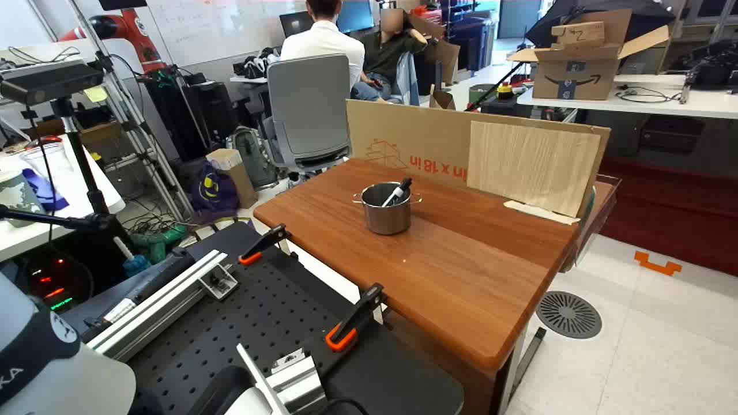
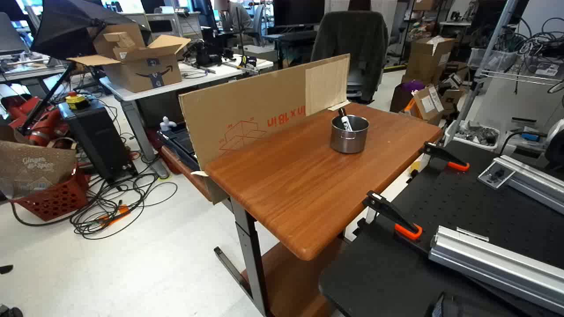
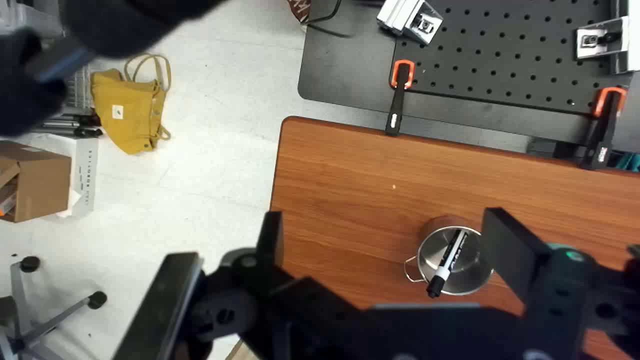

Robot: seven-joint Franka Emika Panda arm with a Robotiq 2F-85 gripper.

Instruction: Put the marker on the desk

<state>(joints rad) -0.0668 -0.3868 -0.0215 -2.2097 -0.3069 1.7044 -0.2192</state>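
Judging by how things lay, nothing of the task was finished: the marker [image 1: 396,194] leaned inside the pot [image 1: 387,220], its dark end sticking out over the top, and it was the pot that stood on the table [image 1: 461,271]. In the wrist view the gripper [image 3: 380,240] was spread wide, holding nothing. What seemed left was the whole job: grasping the marker, lifting it clear of the pot, and laying it down on the table.

In the wrist view, a gripper finger [image 3: 511,255] covers part of the metal pot [image 3: 471,272]; the right edge crops the reddish-brown wooden desk [image 3: 360,215]
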